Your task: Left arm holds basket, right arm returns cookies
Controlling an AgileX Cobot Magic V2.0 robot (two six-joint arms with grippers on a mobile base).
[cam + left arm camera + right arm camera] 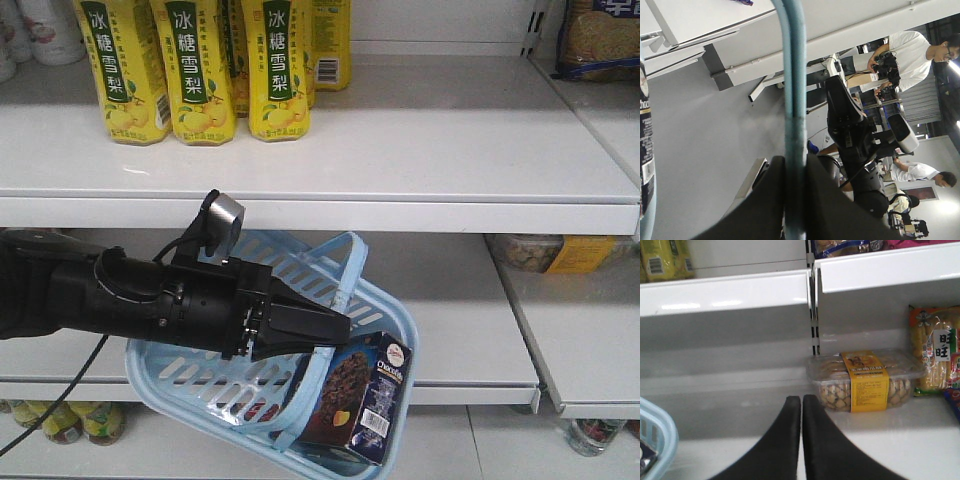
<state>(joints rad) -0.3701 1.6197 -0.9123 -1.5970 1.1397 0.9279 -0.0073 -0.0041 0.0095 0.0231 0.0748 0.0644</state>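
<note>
The left arm's black gripper is clamping the thin handle of the tilted light blue slotted plastic basket. The dark navy cardboard cookie box is leaning inside the basket, not yet taken. The right arm's black gripper, right of the basket, is sitting pinched together, empty; next it likely must open and reach in.

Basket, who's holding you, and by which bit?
The left gripper holds the basket by one thin blue handle, pinched between its jaws. The right gripper is shut on nothing.
</note>
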